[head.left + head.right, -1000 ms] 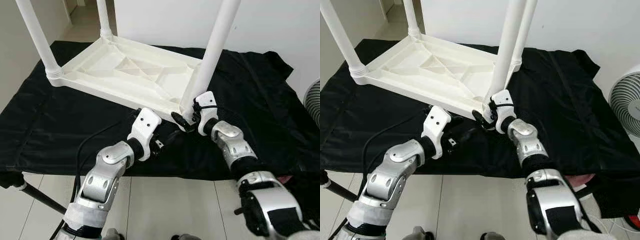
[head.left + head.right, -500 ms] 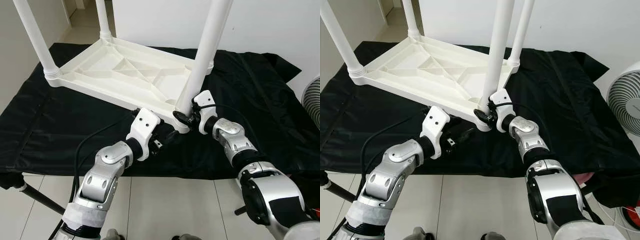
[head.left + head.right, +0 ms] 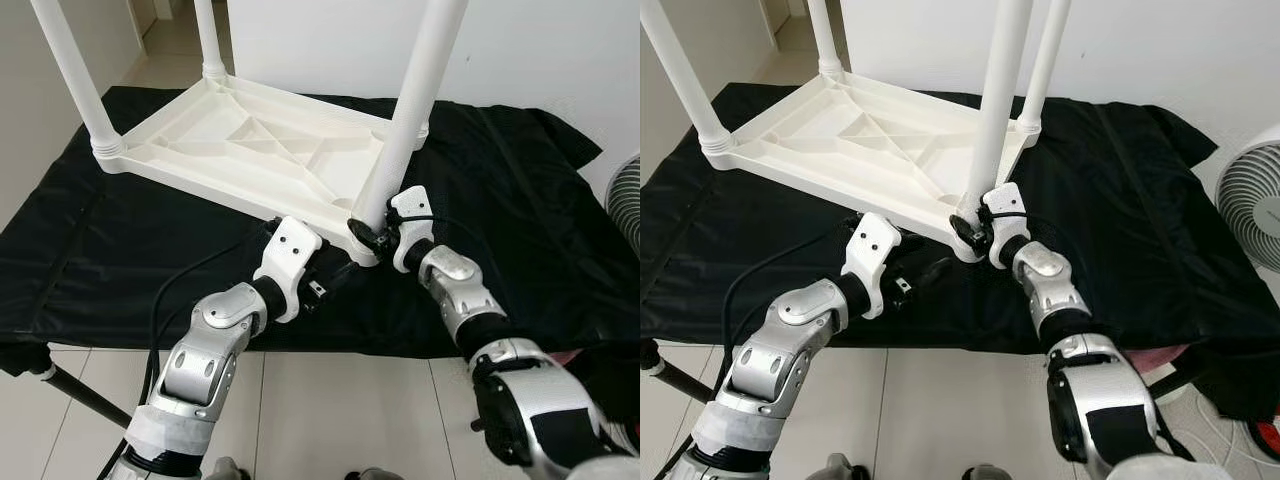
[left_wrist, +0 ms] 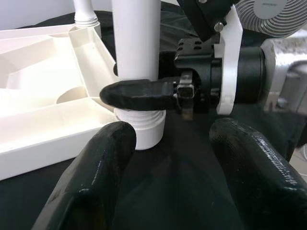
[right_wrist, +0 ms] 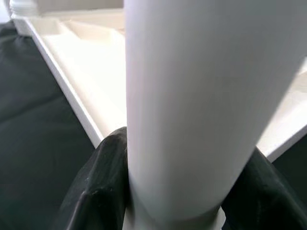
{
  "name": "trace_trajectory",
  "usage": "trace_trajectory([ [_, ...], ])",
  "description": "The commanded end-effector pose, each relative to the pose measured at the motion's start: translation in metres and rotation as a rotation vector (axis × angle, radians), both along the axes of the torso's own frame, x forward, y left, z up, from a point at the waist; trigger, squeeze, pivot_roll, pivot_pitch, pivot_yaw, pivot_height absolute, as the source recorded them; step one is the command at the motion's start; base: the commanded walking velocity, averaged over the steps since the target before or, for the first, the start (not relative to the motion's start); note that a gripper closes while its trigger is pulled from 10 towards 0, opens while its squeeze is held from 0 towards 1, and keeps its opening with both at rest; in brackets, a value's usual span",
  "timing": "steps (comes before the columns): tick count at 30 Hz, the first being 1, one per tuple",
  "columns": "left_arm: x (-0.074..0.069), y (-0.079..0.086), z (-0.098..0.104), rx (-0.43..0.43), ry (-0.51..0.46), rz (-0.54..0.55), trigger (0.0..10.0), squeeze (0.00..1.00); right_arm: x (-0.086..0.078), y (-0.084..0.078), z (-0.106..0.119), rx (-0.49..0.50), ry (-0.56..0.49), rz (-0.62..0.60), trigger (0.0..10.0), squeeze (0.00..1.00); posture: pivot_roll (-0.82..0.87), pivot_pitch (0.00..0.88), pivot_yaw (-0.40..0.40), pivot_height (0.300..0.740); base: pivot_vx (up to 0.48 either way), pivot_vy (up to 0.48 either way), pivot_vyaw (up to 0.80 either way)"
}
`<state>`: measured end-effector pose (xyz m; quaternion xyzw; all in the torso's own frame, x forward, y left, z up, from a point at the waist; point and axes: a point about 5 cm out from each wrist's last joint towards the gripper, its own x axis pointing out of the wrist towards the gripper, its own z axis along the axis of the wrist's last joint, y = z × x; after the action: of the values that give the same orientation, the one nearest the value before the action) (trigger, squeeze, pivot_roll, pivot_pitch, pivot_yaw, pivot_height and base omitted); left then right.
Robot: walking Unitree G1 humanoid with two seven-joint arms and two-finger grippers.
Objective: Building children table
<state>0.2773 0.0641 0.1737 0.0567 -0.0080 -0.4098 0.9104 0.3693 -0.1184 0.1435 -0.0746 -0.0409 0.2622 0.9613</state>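
White wall (image 3: 330,45), pale tiled floor (image 3: 340,415), black cloth (image 3: 130,240) over it, fan (image 3: 1248,205) at right.

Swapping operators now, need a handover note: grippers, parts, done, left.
Right gripper: shut on the near leg, low down at its socket.
Left gripper: open, holding nothing, just short of that same corner.
Tabletop lies upside down on the black cloth; four legs stand in its corners.
Done: all legs placed.
Left: probably seating the near leg fully; I can't tell how tight it is. Then release and turn the table over.
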Motion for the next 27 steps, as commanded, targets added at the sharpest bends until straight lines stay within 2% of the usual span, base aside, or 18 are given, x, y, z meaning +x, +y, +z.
trace_trajectory([
  [1,0.002,-0.002,0.001,-0.003,0.002,0.029,10.0,0.0,0.001,0.007,0.01,0.009,-0.045,0.001,10.0,0.0,-0.07,0.063,-0.001,0.74,0.0,0.0,0.0],
  [3,0.002,-0.002,0.001,-0.004,0.002,0.028,10.0,0.0,0.0,0.01,0.012,0.027,-0.055,-0.004,10.0,0.0,-0.07,0.063,-0.001,0.74,0.0,0.0,0.0],
  [5,0.002,-0.003,0.001,-0.005,0.002,0.027,10.0,0.0,-0.004,0.024,0.017,0.077,-0.083,-0.025,10.0,0.0,-0.07,0.066,0.0,0.74,0.0,0.0,0.0],
  [6,0.002,-0.003,0.001,-0.005,0.002,0.027,10.0,0.0,-0.004,0.024,0.017,0.077,-0.083,-0.025,10.0,0.0,-0.07,0.066,0.0,0.74,0.0,0.0,0.0],
  [7,0.001,-0.003,0.001,-0.005,0.002,0.026,10.0,0.0,-0.008,0.037,0.022,0.141,-0.094,-0.102,10.0,0.0,-0.06,0.064,-0.004,0.74,0.0,0.0,0.0],
  [8,0.001,-0.003,0.001,-0.005,0.002,0.026,10.0,0.0,-0.008,0.037,0.022,0.141,-0.094,-0.102,10.0,0.0,-0.06,0.064,-0.004,0.74,0.0,0.0,0.0],
  [9,0.001,-0.001,0.001,-0.005,0.002,0.031,10.0,0.0,-0.009,0.04,0.022,0.188,-0.084,-0.183,10.0,0.0,-0.05,0.062,-0.012,0.74,0.0,0.0,0.0],
  [10,0.001,-0.001,0.001,-0.005,0.002,0.031,10.0,0.0,-0.009,0.04,0.022,0.188,-0.084,-0.183,10.0,0.0,-0.05,0.062,-0.012,0.74,0.0,0.0,0.0],
  [12,0.001,0.0,0.001,-0.004,0.002,0.037,10.0,0.0,-0.009,0.041,0.023,0.233,-0.067,-0.271,10.0,0.0,-0.05,0.062,-0.012,0.74,0.0,0.0,0.0],
  [13,0.0,-0.001,0.0,-0.005,0.003,0.043,10.0,0.0,-0.018,0.05,0.023,0.239,-0.083,-0.299,10.0,0.0,-0.04,0.057,-0.026,0.74,0.0,0.0,0.0],
  [15,0.0,-0.001,0.0,-0.005,0.003,0.044,10.0,0.0,-0.02,0.052,0.023,0.241,-0.09,-0.3,10.0,0.0,-0.04,0.057,-0.026,0.74,0.0,0.0,0.0],
  [16,0.0,-0.001,0.0,-0.008,0.002,0.045,10.0,0.0,-0.022,0.052,0.024,0.246,-0.094,-0.302,10.0,0.95,-0.04,0.056,-0.033,0.74,0.0,0.0,0.0],
  [17,-0.001,-0.001,0.0,-0.009,0.002,0.046,10.0,0.0,-0.022,0.049,0.024,0.255,-0.095,-0.302,10.0,1.0,-0.04,0.056,-0.033,0.74,0.0,0.0,0.0],
  [19,-0.001,-0.001,-0.001,-0.009,0.003,0.048,10.0,0.0,-0.022,0.046,0.025,0.268,-0.097,-0.297,10.0,1.0,-0.04,0.056,-0.033,0.74,0.0,0.0,0.0],
  [23,-0.001,0.001,-0.002,-0.01,0.006,0.058,10.0,0.0,-0.025,0.033,0.025,0.219,-0.114,-0.338,10.0,1.0,-0.04,0.054,-0.04,0.74,0.0,0.0,0.0],
  [25,-0.001,0.001,-0.002,-0.01,0.007,0.059,10.0,0.0,-0.026,0.032,0.025,0.209,-0.119,-0.348,10.0,1.0,-0.04,0.054,-0.04,0.74,0.0,0.0,0.0],
  [26,-0.002,0.0,-0.003,-0.009,0.009,0.059,10.0,0.0,-0.03,0.027,0.026,0.199,-0.147,-0.355,10.0,0.0,-0.03,0.052,-0.044,0.74,0.0,0.0,0.0],
  [27,-0.002,0.0,-0.003,-0.009,0.01,0.059,10.0,0.0,-0.034,0.023,0.026,0.194,-0.166,-0.358,10.0,0.0,-0.03,0.052,-0.044,0.74,0.0,0.0,0.0],
])
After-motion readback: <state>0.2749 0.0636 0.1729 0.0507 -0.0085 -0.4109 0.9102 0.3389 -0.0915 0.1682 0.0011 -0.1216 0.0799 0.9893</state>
